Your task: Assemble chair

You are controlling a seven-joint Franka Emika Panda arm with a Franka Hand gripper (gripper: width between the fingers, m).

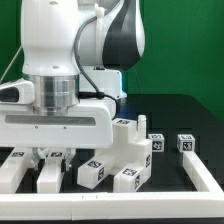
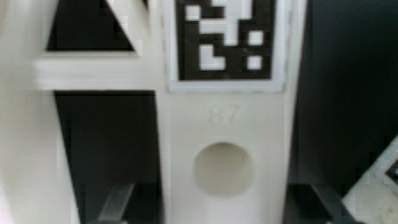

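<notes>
In the wrist view a matte white chair piece (image 2: 222, 120) fills the frame. It is a bar with an oval hole and a black-and-white tag (image 2: 228, 40) above the hole. My gripper (image 2: 217, 206) is partly closed and holds this bar. Each dark finger (image 2: 118, 200) stands against the bar. In the exterior view the gripper (image 1: 50, 157) hangs low at the front left over a white piece (image 1: 50, 178). More tagged chair pieces lie to its right: a blocky part (image 1: 130, 142), small cubes (image 1: 157, 143) (image 1: 185, 143) (image 1: 92, 172) and a block (image 1: 130, 178).
A long white untagged rail (image 1: 205, 178) runs along the front and the exterior view's right of the black table. Another part of the held white piece (image 1: 12, 166) lies at the far left. The arm's body covers the upper left. A green wall is behind.
</notes>
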